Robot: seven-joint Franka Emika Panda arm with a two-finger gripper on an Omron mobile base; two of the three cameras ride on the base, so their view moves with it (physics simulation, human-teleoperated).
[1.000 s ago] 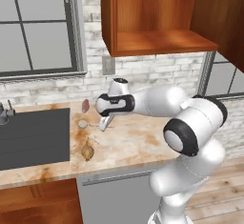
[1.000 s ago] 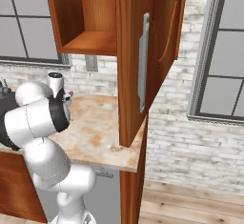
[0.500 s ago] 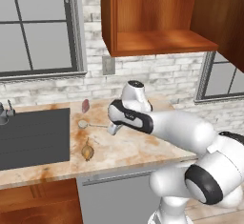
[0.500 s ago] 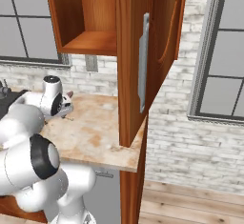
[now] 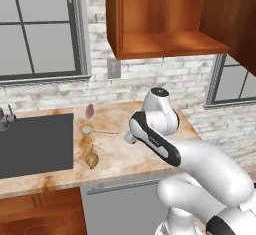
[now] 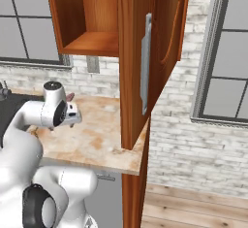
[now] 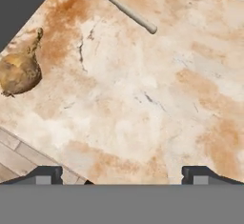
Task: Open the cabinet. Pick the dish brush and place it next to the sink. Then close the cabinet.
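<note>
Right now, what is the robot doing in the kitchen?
The robot is tidying up. The cabinet door hangs open, and the dish brush already lies on the counter next to the sink, near a brown onion and a small pink lump. The end effector is open and holds nothing, pointing down at the counter. The cabinet is not yet closed.

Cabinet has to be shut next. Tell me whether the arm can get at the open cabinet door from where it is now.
Probably yes. The cabinet door stands swung out over the counter's end with nothing in front of it, and the gripper has empty, open jaws above bare counter. It must rise and swing right, though.
</note>
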